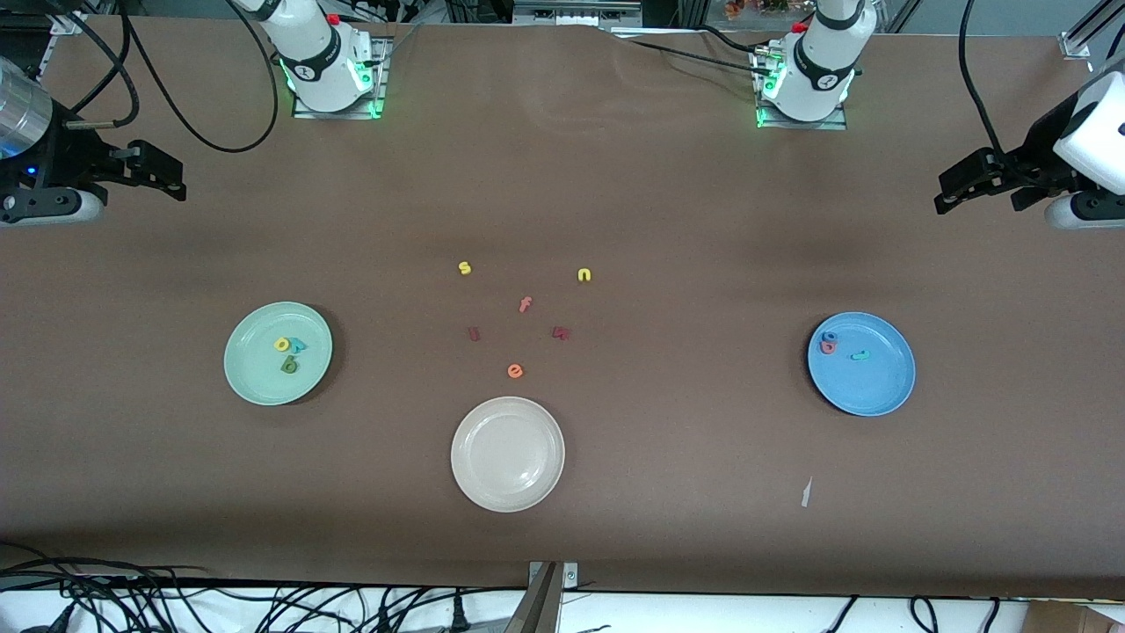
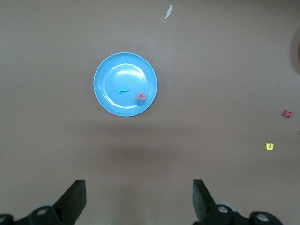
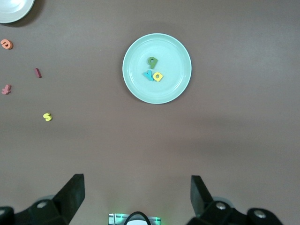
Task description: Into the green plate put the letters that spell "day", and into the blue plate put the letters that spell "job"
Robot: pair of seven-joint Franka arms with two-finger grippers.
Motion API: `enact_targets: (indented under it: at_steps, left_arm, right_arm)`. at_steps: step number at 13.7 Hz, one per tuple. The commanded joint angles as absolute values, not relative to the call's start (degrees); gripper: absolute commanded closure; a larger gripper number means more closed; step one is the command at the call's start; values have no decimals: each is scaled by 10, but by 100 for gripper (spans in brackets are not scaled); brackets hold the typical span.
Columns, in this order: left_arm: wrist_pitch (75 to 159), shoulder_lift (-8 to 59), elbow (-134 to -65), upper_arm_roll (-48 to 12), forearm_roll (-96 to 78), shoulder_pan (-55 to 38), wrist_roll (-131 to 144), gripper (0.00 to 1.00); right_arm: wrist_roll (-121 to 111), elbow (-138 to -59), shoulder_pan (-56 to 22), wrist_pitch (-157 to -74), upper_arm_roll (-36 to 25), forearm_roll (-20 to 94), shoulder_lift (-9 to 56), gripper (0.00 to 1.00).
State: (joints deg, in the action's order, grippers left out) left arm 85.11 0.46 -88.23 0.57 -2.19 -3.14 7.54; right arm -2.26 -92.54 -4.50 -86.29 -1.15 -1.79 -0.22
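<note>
The green plate (image 1: 253, 376) (image 3: 174, 50) lies toward the right arm's end of the table. In it are the yellow a (image 1: 282, 344) (image 3: 158, 76), the teal y (image 1: 299, 345) (image 3: 149, 75) and the dark green d (image 1: 289, 364) (image 3: 152, 61). The blue plate (image 1: 881, 389) (image 2: 112, 70) lies toward the left arm's end. It holds the teal j (image 1: 860, 355) (image 2: 123, 90), the coral b (image 1: 827, 348) (image 2: 140, 96) and the blue o (image 1: 829, 337) (image 2: 139, 102). My right gripper (image 1: 163, 176) (image 3: 137, 180) hangs open and empty high over its end of the table. My left gripper (image 1: 962, 189) (image 2: 139, 183) does the same over its own end.
Between the two plates lie loose letters: a yellow s (image 1: 465, 268), a yellow n (image 1: 584, 275), an orange f (image 1: 525, 305), an orange e (image 1: 515, 371) and two dark red ones (image 1: 474, 333) (image 1: 562, 332). A cream-white plate (image 1: 479, 483) sits nearer the front camera. A paper scrap (image 1: 806, 492) lies nearby.
</note>
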Motion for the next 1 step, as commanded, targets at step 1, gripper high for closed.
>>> enact_targets:
  at_steps: [1]
  left_arm:
    - [835, 13, -863, 5, -22, -28, 76, 0]
  right_arm:
    - [-24, -930, -44, -868, -14, -9, -5, 0]
